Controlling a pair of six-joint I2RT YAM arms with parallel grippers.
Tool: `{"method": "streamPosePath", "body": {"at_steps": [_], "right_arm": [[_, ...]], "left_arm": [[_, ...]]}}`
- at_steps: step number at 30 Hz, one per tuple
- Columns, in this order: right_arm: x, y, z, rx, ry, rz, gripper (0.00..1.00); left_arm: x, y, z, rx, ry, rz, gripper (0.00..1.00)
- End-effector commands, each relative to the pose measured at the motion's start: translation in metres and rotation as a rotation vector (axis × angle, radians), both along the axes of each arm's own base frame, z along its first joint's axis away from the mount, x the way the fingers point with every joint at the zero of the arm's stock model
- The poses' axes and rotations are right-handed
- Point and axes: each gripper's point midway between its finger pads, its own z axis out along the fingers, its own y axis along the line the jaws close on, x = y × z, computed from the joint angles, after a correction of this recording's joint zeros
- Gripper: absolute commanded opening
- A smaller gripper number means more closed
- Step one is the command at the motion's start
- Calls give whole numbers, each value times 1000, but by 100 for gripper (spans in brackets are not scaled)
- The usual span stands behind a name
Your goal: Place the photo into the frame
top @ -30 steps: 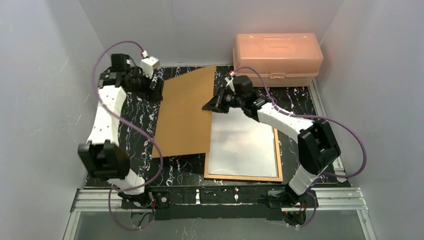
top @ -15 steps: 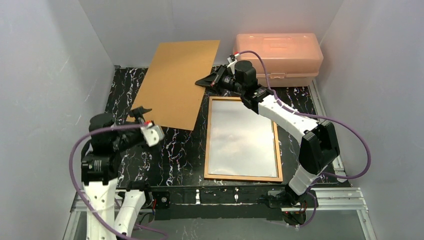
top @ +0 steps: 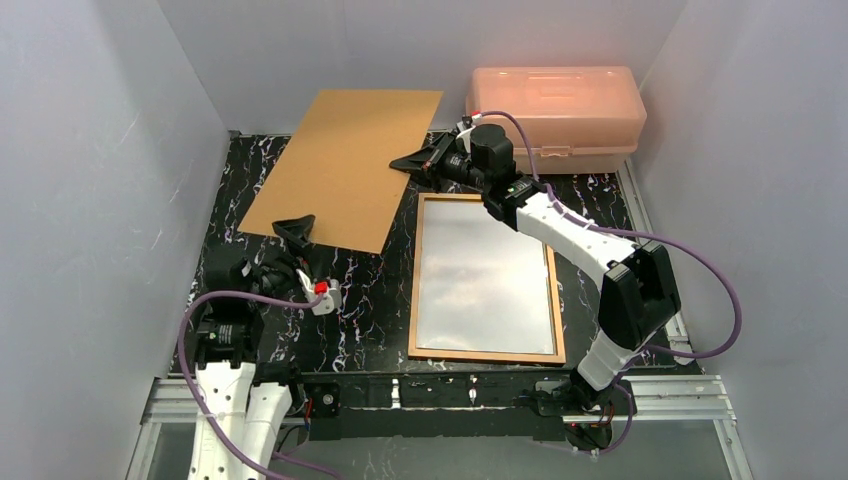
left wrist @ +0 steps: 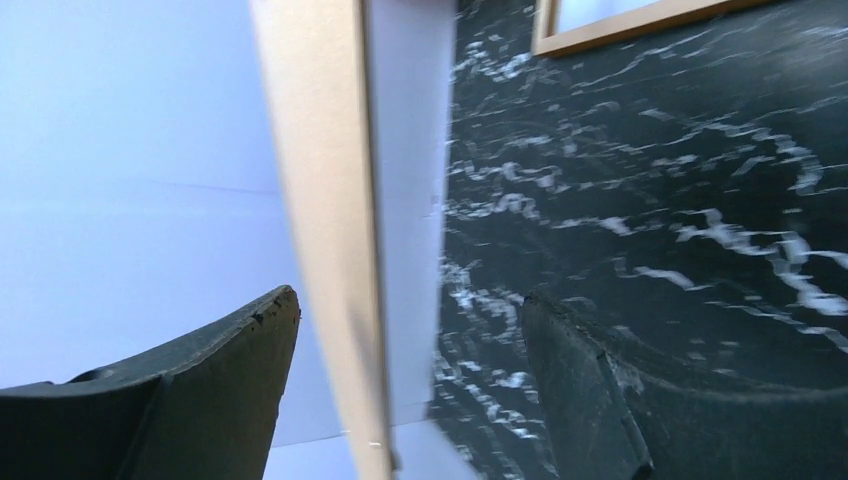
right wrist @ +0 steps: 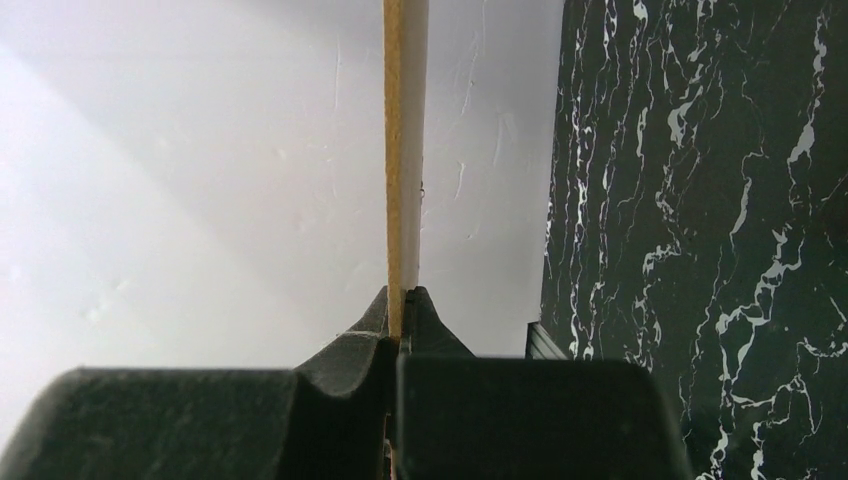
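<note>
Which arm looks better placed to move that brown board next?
Right, probably: the right gripper is clamped on an edge of the brown board, while the left gripper hangs open near its corner, gripping nothing.

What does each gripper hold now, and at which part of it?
The right gripper is shut on the brown board, at its right edge. The left gripper is open and grips nothing.
</note>
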Motion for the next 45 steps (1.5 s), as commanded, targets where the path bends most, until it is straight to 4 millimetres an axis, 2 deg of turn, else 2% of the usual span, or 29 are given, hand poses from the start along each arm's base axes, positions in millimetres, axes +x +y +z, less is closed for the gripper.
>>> {"method": "streamPosePath", "body": {"at_steps": [1, 3, 6, 9, 11, 12, 15, 17, 20, 24, 28, 31, 37, 42, 45], "right_arm": [[-28, -11, 80, 172, -130, 43, 1], [-32, -10, 77, 170, -119, 59, 1], [-40, -9, 69, 162, -98, 80, 1], [-43, -10, 62, 147, -92, 91, 1], [-45, -7, 61, 139, -105, 119, 1], [-47, -4, 60, 133, -113, 142, 1], [-54, 0, 59, 101, -163, 207, 1], [-58, 0, 56, 58, -203, 242, 9], [-62, -4, 48, -47, -316, 304, 28], [-67, -20, 46, -189, -494, 395, 65], [-68, -57, 44, -413, -711, 464, 82], [-66, -85, 37, -613, -864, 483, 87], [-63, -130, 36, -896, -1185, 450, 89], [-94, -135, 40, -840, -1489, 468, 95], [-110, -135, 42, -788, -1592, 496, 95]], "left_arm": [[30, 8, 45, 46, -254, 36, 76], [39, 9, 47, 41, -268, 47, 69], [48, 8, 49, 19, -265, 50, 54], [48, -2, 46, 2, -242, 13, 28], [48, -7, 49, -14, -236, -4, 5], [47, -9, 50, -21, -235, -11, 0], [48, -13, 59, -45, -246, -30, 0], [49, -14, 66, -61, -259, -31, 0], [49, -15, 84, -101, -286, -25, 0], [45, -15, 101, -125, -293, -22, 0], [36, -17, 97, -111, -251, -39, 0], [25, -20, 90, -95, -201, -65, 0], [2, -27, 84, -89, -97, -116, 0], [-7, -27, 81, -110, -3, -110, 0], [-14, -28, 81, -117, 49, -113, 0]]}}
